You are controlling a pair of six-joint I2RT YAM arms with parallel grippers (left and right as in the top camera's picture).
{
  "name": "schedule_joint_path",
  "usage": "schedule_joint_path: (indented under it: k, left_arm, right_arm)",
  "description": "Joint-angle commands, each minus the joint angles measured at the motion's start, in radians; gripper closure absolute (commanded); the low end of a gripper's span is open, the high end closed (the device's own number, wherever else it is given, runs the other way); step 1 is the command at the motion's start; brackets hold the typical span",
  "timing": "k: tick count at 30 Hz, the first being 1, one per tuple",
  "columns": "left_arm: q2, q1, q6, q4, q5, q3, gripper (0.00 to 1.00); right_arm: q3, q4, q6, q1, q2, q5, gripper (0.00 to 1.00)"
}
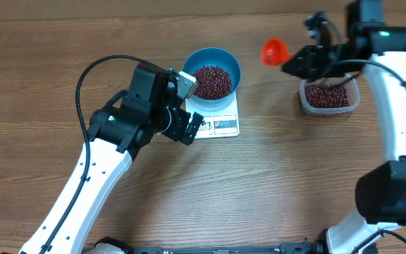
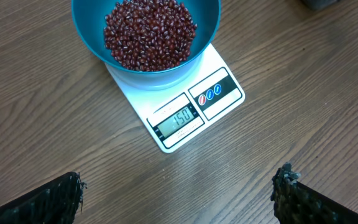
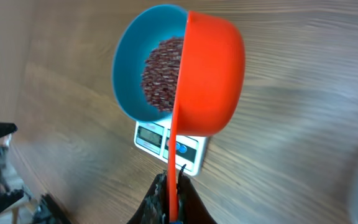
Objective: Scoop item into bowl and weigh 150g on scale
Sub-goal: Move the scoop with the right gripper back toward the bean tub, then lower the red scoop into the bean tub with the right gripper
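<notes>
The blue bowl stands on the white scale and holds a heap of red-brown beans. In the left wrist view the bowl with its beans fills the top, and the scale shows 150 on its display. My left gripper hovers open just left of the scale, its fingertips wide apart over bare wood. My right gripper is shut on the handle of an orange scoop, lifted between the bowl and the tub. The scoop looks empty from behind.
A clear plastic tub with more beans sits at the right, under my right arm. The table's far edge runs along the top of the overhead view. Bare wooden tabletop lies in front of the scale and at the left.
</notes>
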State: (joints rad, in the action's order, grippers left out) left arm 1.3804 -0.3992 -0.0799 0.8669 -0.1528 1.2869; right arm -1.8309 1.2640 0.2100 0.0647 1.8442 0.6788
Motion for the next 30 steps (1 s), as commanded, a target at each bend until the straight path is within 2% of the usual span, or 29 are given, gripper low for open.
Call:
schedule_joint_path:
  k: [1,8,13,21,30]
  left_arm:
    - [-0.006,0.0,0.013,-0.004,0.006,-0.002,0.0]
    - [-0.006,0.0,0.013,-0.004,0.006,-0.002,0.0]
    - [-0.006,0.0,0.013,-0.004,0.006,-0.002,0.0]
    - [-0.006,0.0,0.013,-0.004,0.006,-0.002,0.0]
    - [-0.006,0.0,0.013,-0.004,0.006,-0.002,0.0]
  right_arm:
    - [-0.035,0.038,0.009,0.09,-0.047,0.023,0.96]
    - [-0.035,0.117,0.008,0.225,-0.047,-0.063,0.96]
    - [-0.034,0.156,0.0,0.245,-0.047,-0.267,0.96]
    - [-0.026,0.16,-0.106,0.184,-0.047,-0.594,0.96]
    - [0.023,0.159,-0.181,0.022,-0.047,-0.902,0.96]
